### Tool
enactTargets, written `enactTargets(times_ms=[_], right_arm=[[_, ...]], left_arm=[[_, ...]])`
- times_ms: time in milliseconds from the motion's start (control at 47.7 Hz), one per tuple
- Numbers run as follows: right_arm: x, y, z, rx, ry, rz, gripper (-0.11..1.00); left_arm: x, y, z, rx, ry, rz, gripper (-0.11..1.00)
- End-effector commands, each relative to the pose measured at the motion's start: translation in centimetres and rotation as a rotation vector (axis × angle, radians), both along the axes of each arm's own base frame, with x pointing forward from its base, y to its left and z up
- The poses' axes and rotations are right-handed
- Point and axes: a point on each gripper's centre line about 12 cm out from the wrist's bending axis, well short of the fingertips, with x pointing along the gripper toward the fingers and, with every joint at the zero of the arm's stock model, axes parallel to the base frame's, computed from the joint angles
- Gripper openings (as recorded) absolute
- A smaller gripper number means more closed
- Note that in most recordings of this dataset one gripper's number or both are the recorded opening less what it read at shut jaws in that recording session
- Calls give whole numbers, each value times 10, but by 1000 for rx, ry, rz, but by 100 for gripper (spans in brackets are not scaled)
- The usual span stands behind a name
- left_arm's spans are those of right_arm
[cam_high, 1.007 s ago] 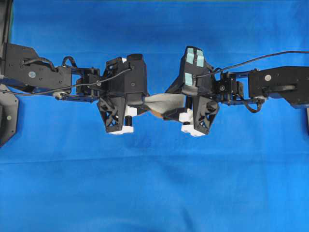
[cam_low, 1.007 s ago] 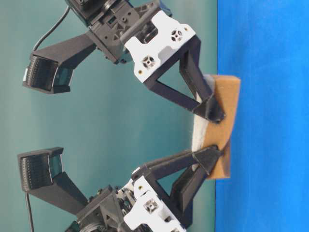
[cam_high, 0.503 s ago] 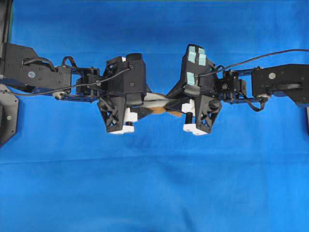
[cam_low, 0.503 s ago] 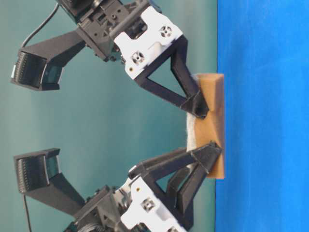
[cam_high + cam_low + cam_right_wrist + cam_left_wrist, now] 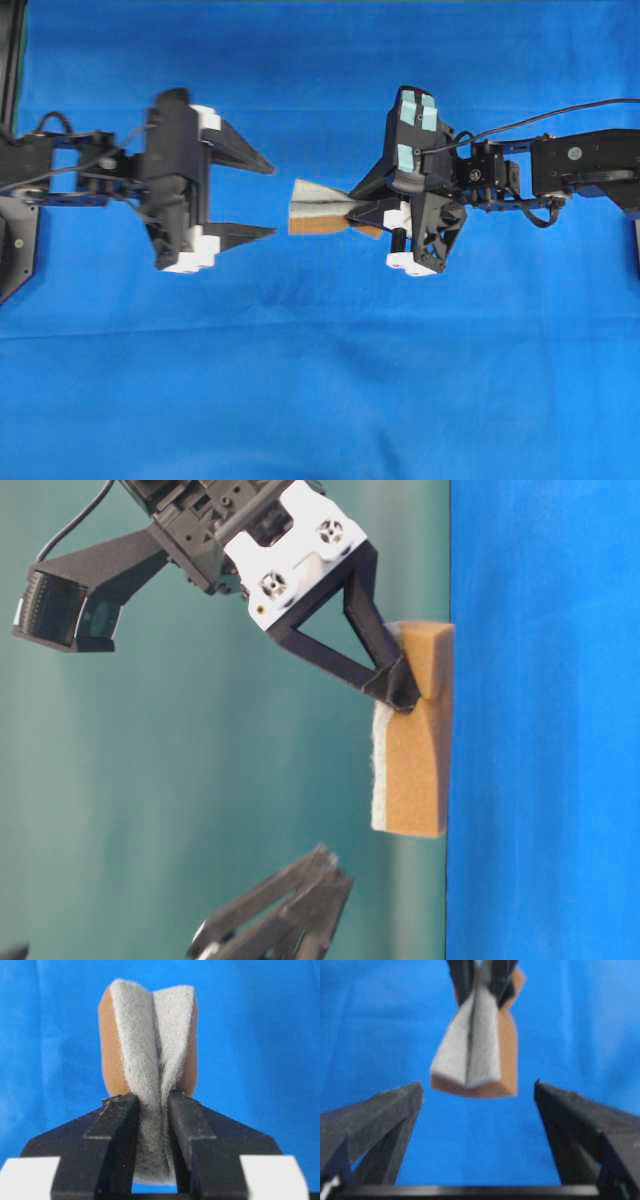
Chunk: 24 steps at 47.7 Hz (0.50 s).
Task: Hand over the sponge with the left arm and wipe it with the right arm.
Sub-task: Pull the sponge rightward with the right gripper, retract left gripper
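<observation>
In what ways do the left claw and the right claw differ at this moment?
The left claw is open and holds nothing; the right claw is shut on the sponge, pinching it into a fold. The left claw sits apart from the sponge, with a gap of blue cloth between; the right claw touches it. The right claw's arm has pale teal patches; the left has none. Both are black with white blocks and pointed fingers.
</observation>
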Motion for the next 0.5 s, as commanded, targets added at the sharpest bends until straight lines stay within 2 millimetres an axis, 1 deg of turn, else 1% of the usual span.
enactTargets(times_ms=[0,126,210,294,315,482], right_arm=[[0,1,14,-10,-41,8,26],[-2,1,4,-11,-27,9,26],[-1,1,-10,-10,-10,11,26],[0,1,-27,-8,16,12,26],[0,1,-33,-6,25,11,26],[1,3,-61,-3,40,15,26]], left_arm=[[-6,-1,15,-1,-81,0,89],[-11,-2,15,-1,-89,-1,89],[-11,-2,15,-1,-89,-1,89],[-11,-2,15,1,-90,-2,89],[-11,-2,15,1,-90,-2,89],[-11,-2,15,1,-90,-2,89]])
